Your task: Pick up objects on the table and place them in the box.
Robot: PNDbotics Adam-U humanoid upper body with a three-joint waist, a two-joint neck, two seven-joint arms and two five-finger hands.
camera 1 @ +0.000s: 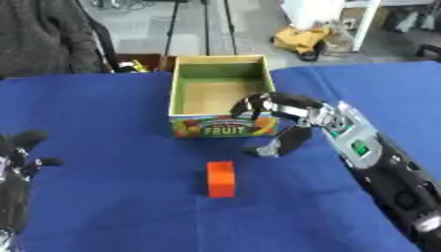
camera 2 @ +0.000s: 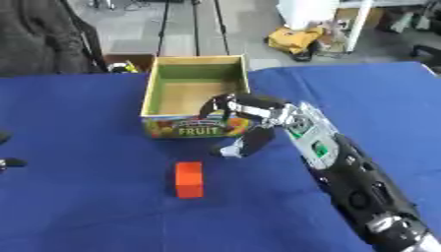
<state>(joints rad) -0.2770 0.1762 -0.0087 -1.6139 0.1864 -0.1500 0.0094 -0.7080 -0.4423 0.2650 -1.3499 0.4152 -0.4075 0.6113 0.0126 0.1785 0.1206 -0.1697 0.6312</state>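
While the orange block (camera 1: pixel 220 178) stands alone on the blue tablecloth (camera 1: pixel 103 123), it lies just in front of the box (camera 1: pixel 219 95), apart from its printed front wall and a little to the left of the right hand (camera 1: pixel 280 118). Nothing touches the block. The box is an open cardboard carton with green inner walls and a tan floor, its front panel showing fruit pictures and the word FRUIT; as far as the floor shows, nothing lies inside it. The right hand hangs at the box's front right corner, its fingers (camera 2: pixel 226 104) curved over the top of the front wall and its thumb (camera 1: pixel 277 143) reaching down toward the cloth in front of the box, with a wide gap between them that holds nothing. Its black and silver forearm (camera 2: pixel 344 167) runs back to the lower right. The left hand (camera 1: pixel 17 162) shows at the left edge, fingers spread and relaxed, well apart from block and box.
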